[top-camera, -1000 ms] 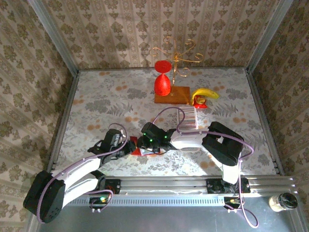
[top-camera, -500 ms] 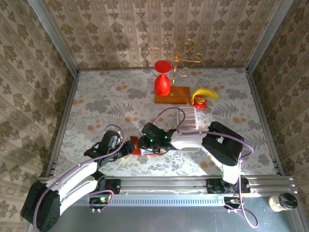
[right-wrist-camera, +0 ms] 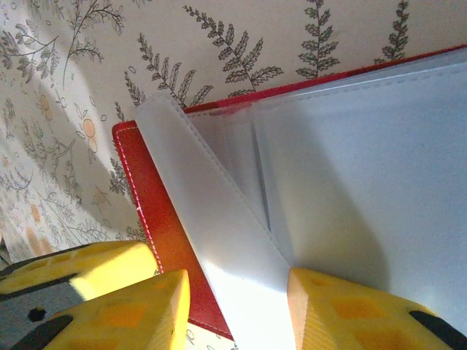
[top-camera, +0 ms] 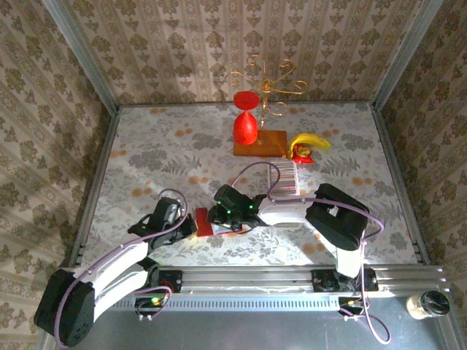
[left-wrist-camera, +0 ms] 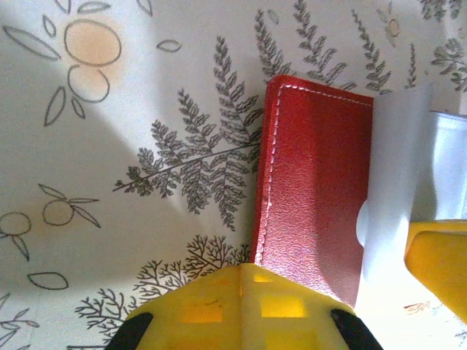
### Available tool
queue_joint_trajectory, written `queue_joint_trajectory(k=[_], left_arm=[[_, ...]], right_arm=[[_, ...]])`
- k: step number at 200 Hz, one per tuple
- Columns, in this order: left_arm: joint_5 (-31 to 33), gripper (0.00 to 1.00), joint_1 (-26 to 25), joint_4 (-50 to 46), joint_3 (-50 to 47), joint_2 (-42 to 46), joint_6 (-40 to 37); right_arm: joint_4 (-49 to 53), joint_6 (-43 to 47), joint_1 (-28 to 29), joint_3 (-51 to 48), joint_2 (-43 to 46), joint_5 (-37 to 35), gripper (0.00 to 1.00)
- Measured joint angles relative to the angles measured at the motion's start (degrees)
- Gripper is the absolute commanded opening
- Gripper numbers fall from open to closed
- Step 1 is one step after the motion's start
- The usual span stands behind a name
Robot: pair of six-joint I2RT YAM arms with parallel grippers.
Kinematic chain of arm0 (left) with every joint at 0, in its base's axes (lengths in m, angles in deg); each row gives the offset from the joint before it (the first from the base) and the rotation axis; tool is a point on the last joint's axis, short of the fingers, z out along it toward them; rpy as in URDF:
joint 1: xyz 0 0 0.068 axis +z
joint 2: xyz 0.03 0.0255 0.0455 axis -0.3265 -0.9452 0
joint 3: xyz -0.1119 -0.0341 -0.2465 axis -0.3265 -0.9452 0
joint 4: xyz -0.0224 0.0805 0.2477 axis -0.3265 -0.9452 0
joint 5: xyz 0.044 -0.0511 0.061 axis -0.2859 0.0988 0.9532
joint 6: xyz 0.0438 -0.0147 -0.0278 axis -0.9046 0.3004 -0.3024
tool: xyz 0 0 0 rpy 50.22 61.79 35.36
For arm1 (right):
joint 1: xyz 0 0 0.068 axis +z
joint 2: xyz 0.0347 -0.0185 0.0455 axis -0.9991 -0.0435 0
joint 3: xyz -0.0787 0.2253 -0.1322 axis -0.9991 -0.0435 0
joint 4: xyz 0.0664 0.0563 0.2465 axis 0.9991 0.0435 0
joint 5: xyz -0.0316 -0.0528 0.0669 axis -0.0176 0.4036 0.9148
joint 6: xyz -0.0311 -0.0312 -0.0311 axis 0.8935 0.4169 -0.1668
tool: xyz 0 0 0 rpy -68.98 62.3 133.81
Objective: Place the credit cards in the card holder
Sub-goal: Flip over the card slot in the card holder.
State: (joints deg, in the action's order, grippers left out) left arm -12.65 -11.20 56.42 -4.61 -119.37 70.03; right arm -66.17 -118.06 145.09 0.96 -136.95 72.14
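Tabletop (top-camera: 139, 153): floral cloth, patterned wallpaper all round.
Left end effector (left-wrist-camera: 252, 310): closed, tips at the red cover's near edge; I cannot tell if it pinches.
Right end effector (right-wrist-camera: 237, 310): part open, straddling a clear sleeve (right-wrist-camera: 219, 219).
Card holder (left-wrist-camera: 314, 182): lying open, just ahead of both.
Credit cards (top-camera: 286, 177): well behind the right one.
Handling: I judge the cards light, stiff and slick, best taken by the edges; the sleeves look floppy.
Writing: none I can read.

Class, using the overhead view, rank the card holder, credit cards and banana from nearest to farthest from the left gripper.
1. card holder, right beside the left gripper.
2. credit cards, mid-table, to the right.
3. banana, far back right.
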Motion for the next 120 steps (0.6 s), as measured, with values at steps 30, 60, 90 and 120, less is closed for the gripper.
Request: queue_joint_trajectory(k=[30, 60, 90, 120], left_arm=[[-0.42, 0.00, -0.02, 0.87, -0.35, -0.28, 0.17], [-0.83, 0.00, -0.02, 1.44, -0.52, -0.26, 0.44], [-0.90, 0.00, -0.02, 2.14, -0.87, -0.26, 0.63], [-1.03, 0.00, -0.02, 2.36, -1.14, -0.13, 0.63]], right_arm=[[-1.36, -0.70, 0.00, -0.44, 0.68, 0.02, 0.41], [-3.43, -1.25, 0.00, -1.07, 0.98, 0.31, 0.41], [-5.25, -2.23, 0.00, -1.46, 0.98, 1.07, 0.41], [-8.09, -3.34, 0.02, -1.86, 0.98, 1.81, 0.41]])
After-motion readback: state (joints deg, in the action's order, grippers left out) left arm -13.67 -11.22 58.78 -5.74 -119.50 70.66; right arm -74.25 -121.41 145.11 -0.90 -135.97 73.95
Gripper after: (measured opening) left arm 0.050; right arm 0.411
